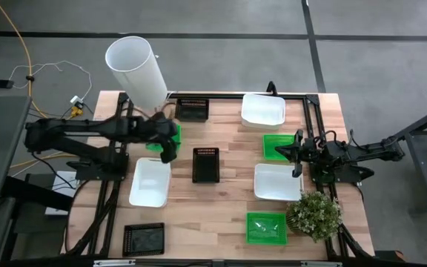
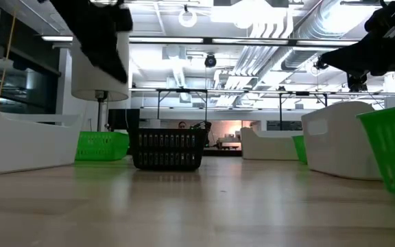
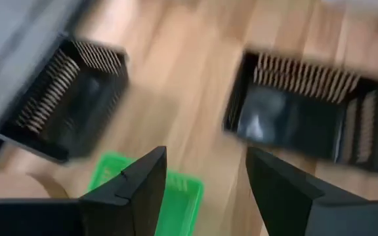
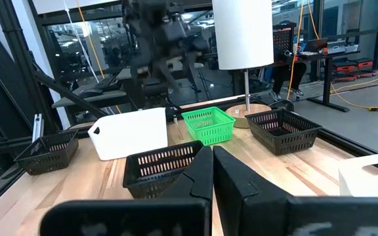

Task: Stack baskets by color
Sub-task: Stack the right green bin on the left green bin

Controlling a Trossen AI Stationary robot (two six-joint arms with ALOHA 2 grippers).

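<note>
My left gripper (image 1: pixel 170 152) (image 3: pixel 205 160) hangs open, tilted downward, above a green basket (image 1: pixel 170 134) (image 3: pixel 176 191) on the left half of the table and touches nothing. Past it stand two black baskets, one at mid-table (image 1: pixel 205 164) (image 3: pixel 307 115) and one at the far edge (image 1: pixel 193 109) (image 3: pixel 61 98). A white basket (image 1: pixel 150 182) lies near the left arm, and another black basket (image 1: pixel 144 239) sits at the near left. My right gripper (image 1: pixel 296 153) (image 4: pixel 212 157) waits shut at the right, above a green basket (image 1: pixel 276 146).
On the right half lie two white baskets (image 1: pixel 262 110) (image 1: pixel 276 182) and a green basket (image 1: pixel 266 227) beside a potted plant (image 1: pixel 313 215). A tall white cylinder (image 1: pixel 136 70) stands at the far left corner. Bare wood shows along the middle near edge.
</note>
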